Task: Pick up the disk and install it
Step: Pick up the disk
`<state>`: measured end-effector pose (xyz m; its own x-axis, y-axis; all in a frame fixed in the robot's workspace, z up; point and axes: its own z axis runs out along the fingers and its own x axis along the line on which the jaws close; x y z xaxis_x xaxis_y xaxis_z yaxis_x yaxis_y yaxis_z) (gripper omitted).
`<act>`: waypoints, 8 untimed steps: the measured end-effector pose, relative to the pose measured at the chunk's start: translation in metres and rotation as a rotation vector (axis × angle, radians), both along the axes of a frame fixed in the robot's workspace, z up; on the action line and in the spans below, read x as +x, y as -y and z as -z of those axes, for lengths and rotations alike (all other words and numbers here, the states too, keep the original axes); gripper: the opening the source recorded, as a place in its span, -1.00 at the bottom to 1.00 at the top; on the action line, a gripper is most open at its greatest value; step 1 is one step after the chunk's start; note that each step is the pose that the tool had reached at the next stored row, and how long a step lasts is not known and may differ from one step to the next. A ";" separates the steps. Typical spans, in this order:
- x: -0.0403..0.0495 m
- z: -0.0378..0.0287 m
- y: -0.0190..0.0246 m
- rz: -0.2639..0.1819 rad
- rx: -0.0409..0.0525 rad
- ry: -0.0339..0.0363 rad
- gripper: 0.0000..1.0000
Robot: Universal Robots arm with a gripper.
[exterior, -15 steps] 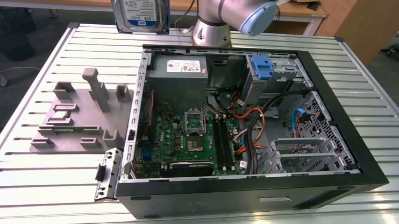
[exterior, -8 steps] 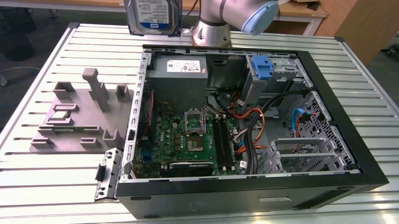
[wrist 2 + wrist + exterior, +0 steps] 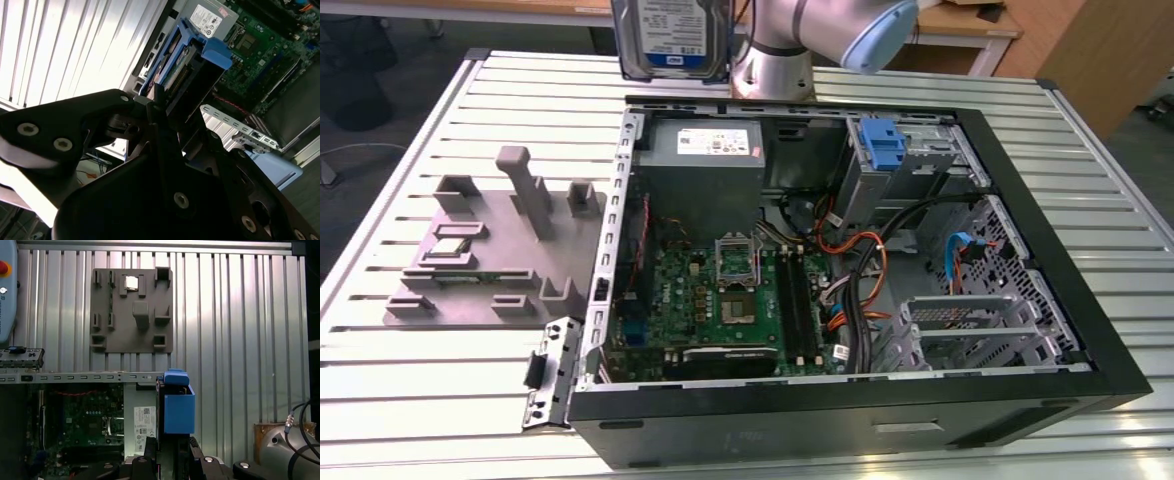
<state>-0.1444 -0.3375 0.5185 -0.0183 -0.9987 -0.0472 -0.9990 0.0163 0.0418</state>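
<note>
Exterior view shows the disk (image 3: 670, 38) aloft near the computer case (image 3: 1067, 300), fingers (image 3: 159, 112) clamped on it; likely transport step, needing alignment with the drive cage (image 3: 937, 150).

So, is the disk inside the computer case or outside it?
Outside: the tool holds the disk upright in the air, apart from the case.

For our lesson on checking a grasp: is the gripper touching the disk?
Touching. In the second wrist view the gripper clamps the near edge of the disk, with no gap showing between them.
</note>
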 end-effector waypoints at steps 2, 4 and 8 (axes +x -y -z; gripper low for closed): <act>0.0043 0.0005 0.0000 0.000 0.0000 0.0000 -0.30; 0.0085 0.0009 0.0000 0.000 0.0001 0.0001 -0.30; 0.0124 0.0011 0.0000 0.000 0.0000 0.0000 -0.30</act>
